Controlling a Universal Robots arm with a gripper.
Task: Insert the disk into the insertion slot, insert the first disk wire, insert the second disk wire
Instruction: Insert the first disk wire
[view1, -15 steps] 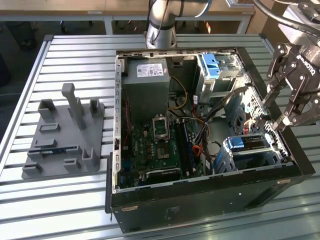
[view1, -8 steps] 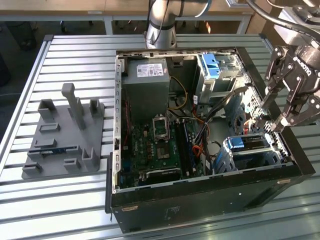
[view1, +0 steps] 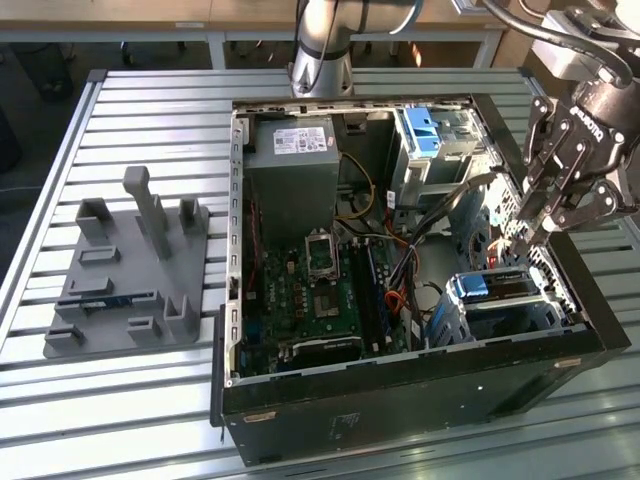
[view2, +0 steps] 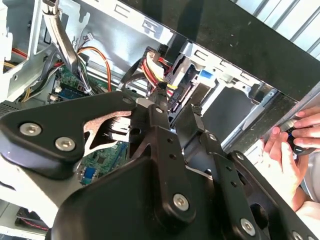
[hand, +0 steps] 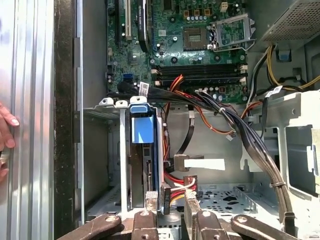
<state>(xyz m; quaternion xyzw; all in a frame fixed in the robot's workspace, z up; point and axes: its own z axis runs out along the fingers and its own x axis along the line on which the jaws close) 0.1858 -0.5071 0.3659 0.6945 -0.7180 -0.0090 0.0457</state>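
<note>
Disk sits upright in the insertion slot, blue tab outward, inside the open computer case on the counter. Gripper is right at the disk's edge, fingers part open around the black wire connector with red-yellow leads.

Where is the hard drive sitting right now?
The disk sits in the silver drive bay at the exterior view's right end of the open computer case, just below the robot's hand, beside the green motherboard.
</note>
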